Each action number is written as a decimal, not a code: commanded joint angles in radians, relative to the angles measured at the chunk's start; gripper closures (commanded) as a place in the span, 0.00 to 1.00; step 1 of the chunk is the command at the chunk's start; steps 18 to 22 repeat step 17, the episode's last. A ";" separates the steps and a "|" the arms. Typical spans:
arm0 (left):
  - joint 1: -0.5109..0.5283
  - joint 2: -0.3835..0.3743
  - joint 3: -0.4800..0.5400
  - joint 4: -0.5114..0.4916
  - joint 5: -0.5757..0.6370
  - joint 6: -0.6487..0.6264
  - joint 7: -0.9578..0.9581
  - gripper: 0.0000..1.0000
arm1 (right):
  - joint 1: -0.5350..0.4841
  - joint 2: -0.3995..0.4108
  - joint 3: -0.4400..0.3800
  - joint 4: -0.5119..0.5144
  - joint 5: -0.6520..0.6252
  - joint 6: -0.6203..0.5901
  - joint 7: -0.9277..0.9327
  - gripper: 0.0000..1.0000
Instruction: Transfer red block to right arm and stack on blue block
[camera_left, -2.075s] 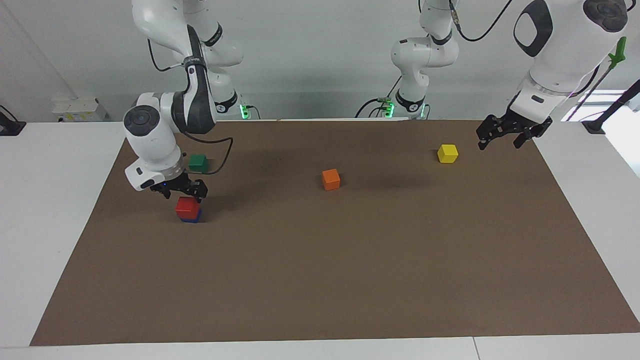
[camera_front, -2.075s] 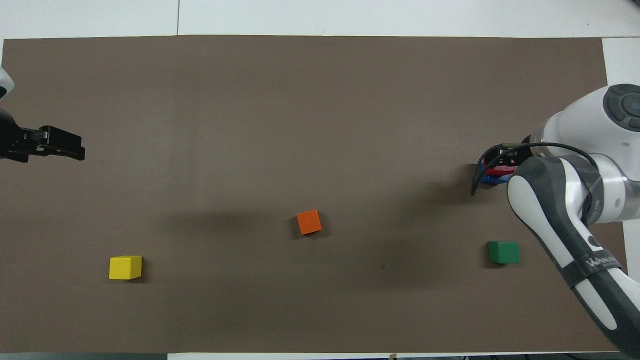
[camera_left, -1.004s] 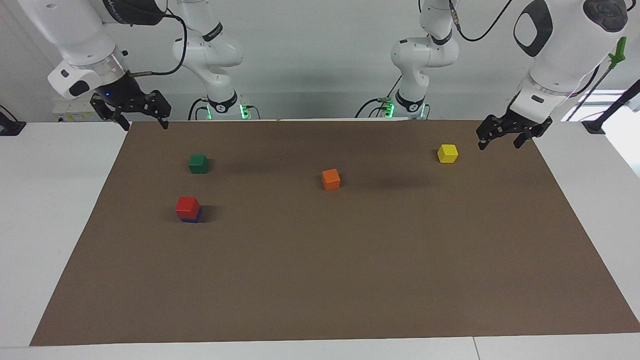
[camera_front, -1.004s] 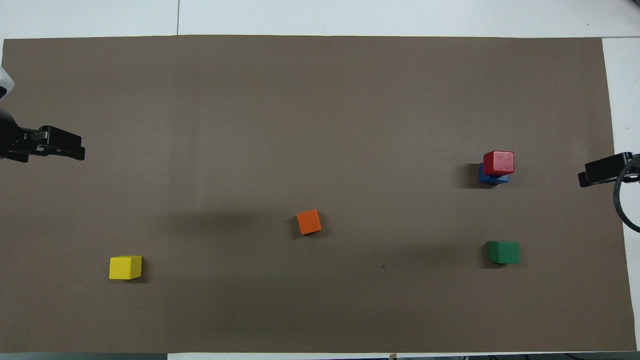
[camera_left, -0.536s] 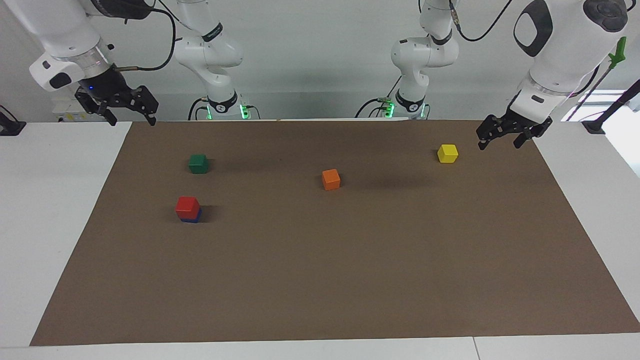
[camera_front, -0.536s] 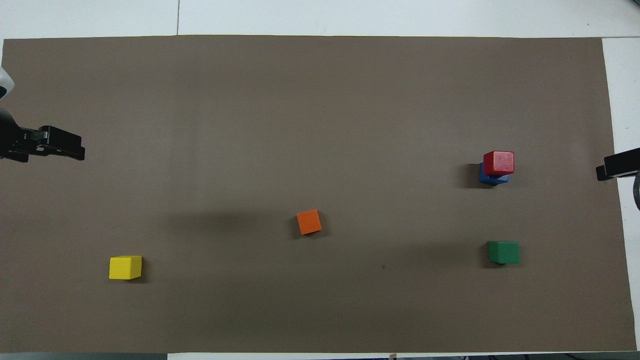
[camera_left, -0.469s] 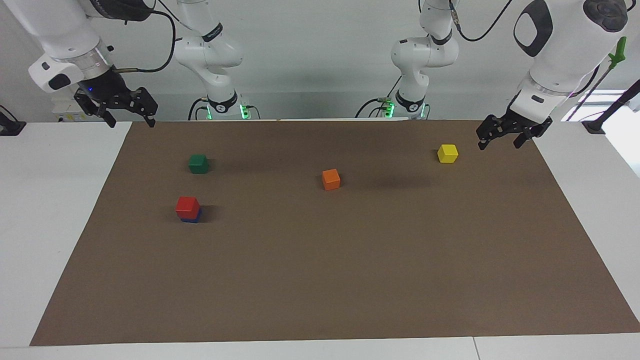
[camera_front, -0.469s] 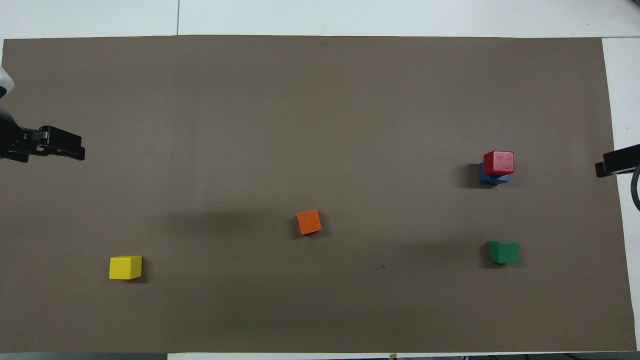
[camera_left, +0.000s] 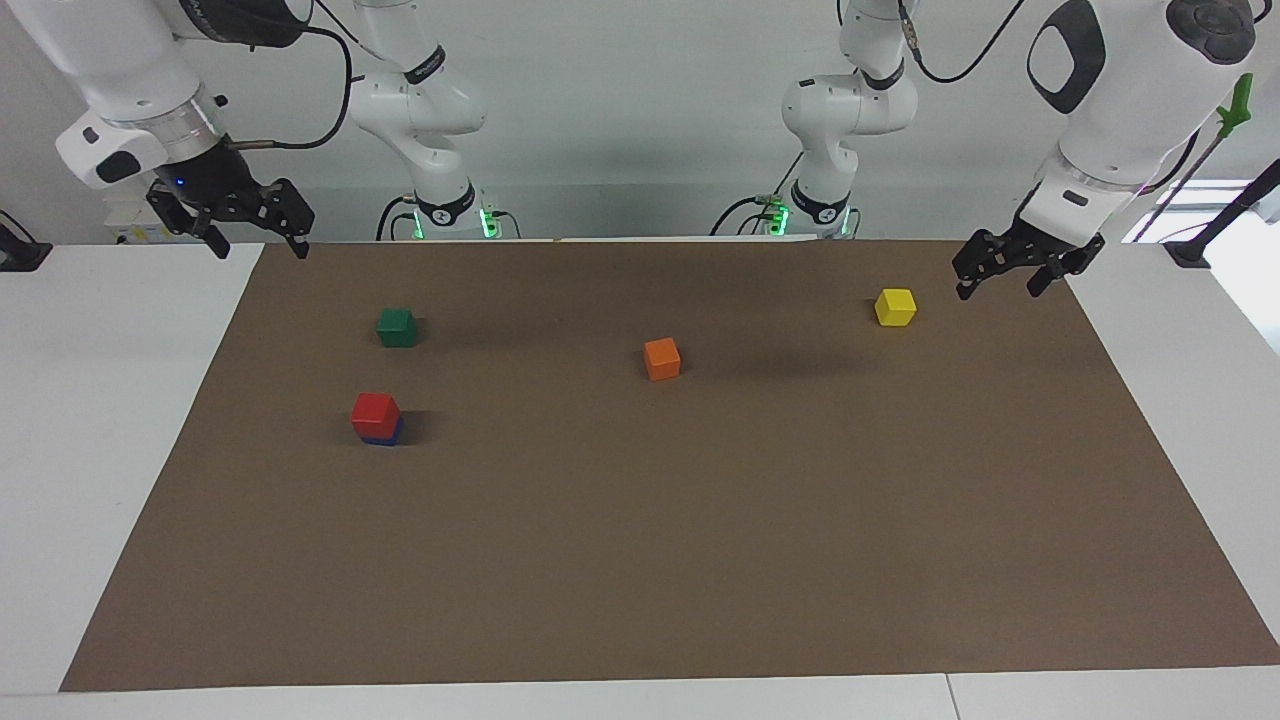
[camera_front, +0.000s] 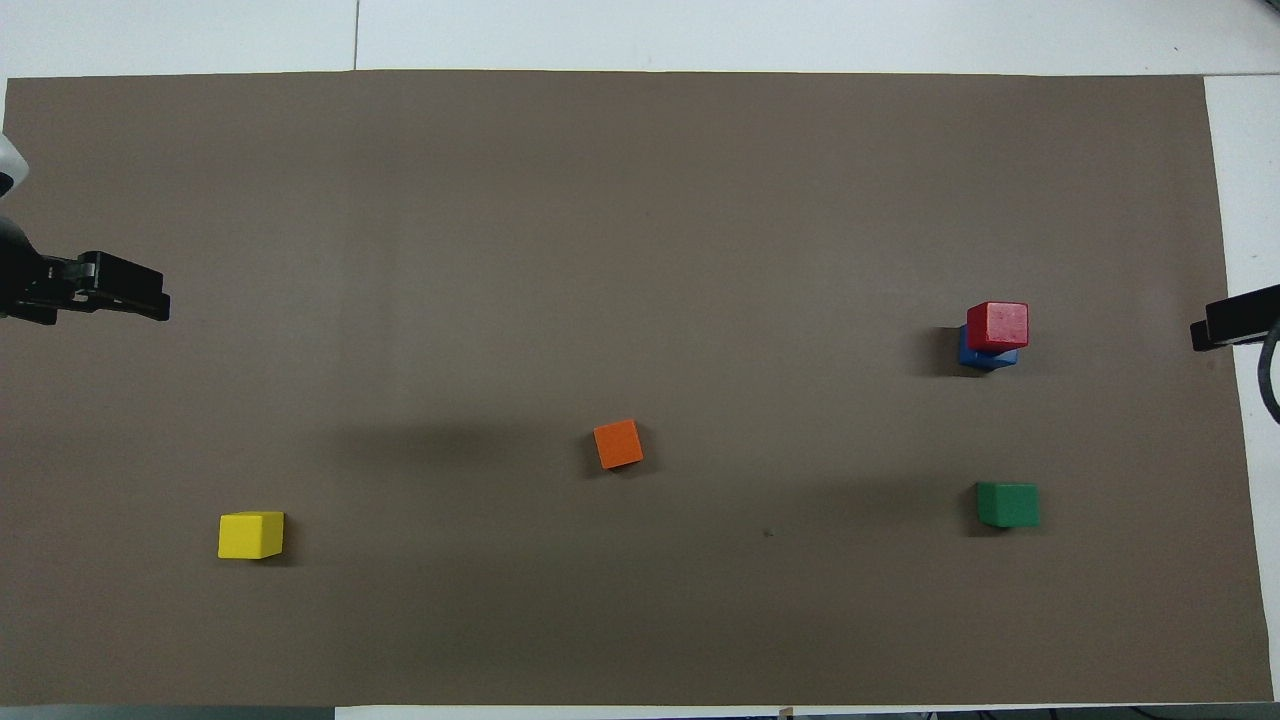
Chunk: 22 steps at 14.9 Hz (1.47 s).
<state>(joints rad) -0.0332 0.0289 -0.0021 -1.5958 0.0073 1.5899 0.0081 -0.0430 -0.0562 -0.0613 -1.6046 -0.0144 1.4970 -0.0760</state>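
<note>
Since two seconds ago, right gripper (camera_left: 256, 236) has lifted off the red block (camera_left: 375, 411), now hanging spread over the mat's edge. Left gripper (camera_left: 1001, 275) waits, spread, empty. Red hides most of the blue block (camera_left: 385, 438) beneath.

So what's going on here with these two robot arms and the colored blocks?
Nothing is being handled right now. The red block sits stacked on the blue block toward the right arm's end of the table, so the stacking looks done. The right hand hangs open and empty over its edge of the brown mat. The left hand waits, also open, over the mat's left edge. The orange block and green block lie untouched.
</note>
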 joint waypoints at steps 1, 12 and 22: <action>0.002 -0.024 0.001 -0.029 0.013 0.016 0.006 0.00 | -0.012 -0.008 0.006 -0.015 -0.010 0.019 -0.005 0.00; 0.002 -0.024 0.001 -0.029 0.013 0.018 0.006 0.00 | -0.012 -0.008 0.006 -0.021 -0.010 0.029 0.019 0.00; 0.002 -0.024 0.001 -0.029 0.013 0.018 0.006 0.00 | -0.011 -0.021 0.008 -0.058 -0.010 0.063 0.038 0.00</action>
